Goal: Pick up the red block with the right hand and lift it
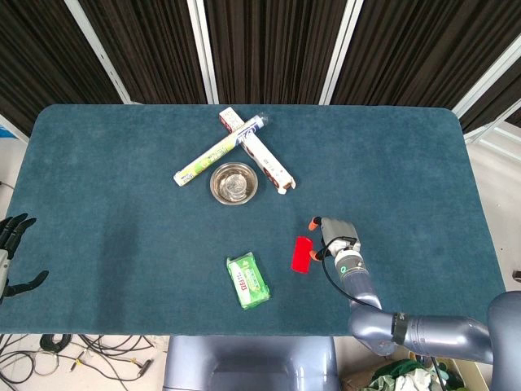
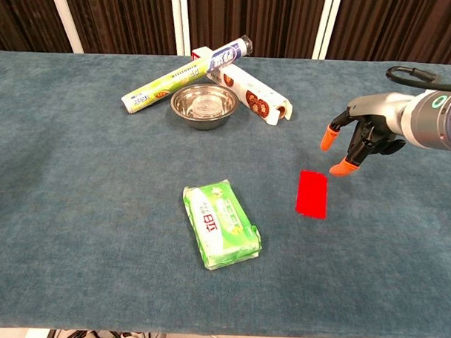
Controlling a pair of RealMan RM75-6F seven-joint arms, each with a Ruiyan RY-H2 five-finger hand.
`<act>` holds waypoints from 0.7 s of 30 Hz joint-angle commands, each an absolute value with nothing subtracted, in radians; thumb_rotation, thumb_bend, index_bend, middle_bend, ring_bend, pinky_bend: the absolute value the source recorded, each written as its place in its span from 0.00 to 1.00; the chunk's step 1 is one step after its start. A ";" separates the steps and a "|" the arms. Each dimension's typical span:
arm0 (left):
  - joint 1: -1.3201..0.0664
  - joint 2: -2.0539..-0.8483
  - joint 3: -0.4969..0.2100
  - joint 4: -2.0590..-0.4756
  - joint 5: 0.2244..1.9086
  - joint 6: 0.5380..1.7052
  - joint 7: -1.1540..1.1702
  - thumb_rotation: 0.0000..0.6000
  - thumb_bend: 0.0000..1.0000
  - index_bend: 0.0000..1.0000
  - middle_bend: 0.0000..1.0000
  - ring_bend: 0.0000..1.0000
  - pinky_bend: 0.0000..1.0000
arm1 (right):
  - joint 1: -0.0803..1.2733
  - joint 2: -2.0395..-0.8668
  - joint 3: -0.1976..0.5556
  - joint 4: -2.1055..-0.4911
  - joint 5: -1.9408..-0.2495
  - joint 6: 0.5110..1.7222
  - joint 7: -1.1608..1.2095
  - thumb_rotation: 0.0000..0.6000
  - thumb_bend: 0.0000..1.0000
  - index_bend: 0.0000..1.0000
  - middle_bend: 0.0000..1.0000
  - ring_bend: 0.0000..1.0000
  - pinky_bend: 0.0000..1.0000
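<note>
— How far along are you?

— Barely begun. My right hand [image 2: 367,137] hangs above the table, its orange-tipped fingers [image 2: 344,168] spread apart and holding nothing. The flat red rectangular block [image 2: 312,193] lies on the blue-green cloth table [image 2: 77,171] just beside and below my fingertips, not touching them. Closing on it and lifting are both left.

— And the block itself?

— Thin, bright red, lying flat, its long side pointing away from me.

— Your other hand?

— My left hand [image 1: 12,252] sits open at the table's edge, well apart.

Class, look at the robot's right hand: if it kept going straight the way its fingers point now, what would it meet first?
Probably the flat red block: the right hand hovers beside it, fingers angled down toward its near edge. Depth is unclear, so it might reach the blue tablecloth first.
</note>
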State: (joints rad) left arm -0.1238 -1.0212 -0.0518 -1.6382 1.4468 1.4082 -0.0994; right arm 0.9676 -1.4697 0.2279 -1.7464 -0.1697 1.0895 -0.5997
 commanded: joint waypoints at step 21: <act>-0.123 -1.019 -0.047 -1.639 1.456 1.411 -0.092 1.00 0.20 0.11 0.06 0.03 0.00 | 0.923 -1.528 0.231 -1.683 -0.195 1.142 -0.573 1.00 0.29 0.36 0.99 1.00 1.00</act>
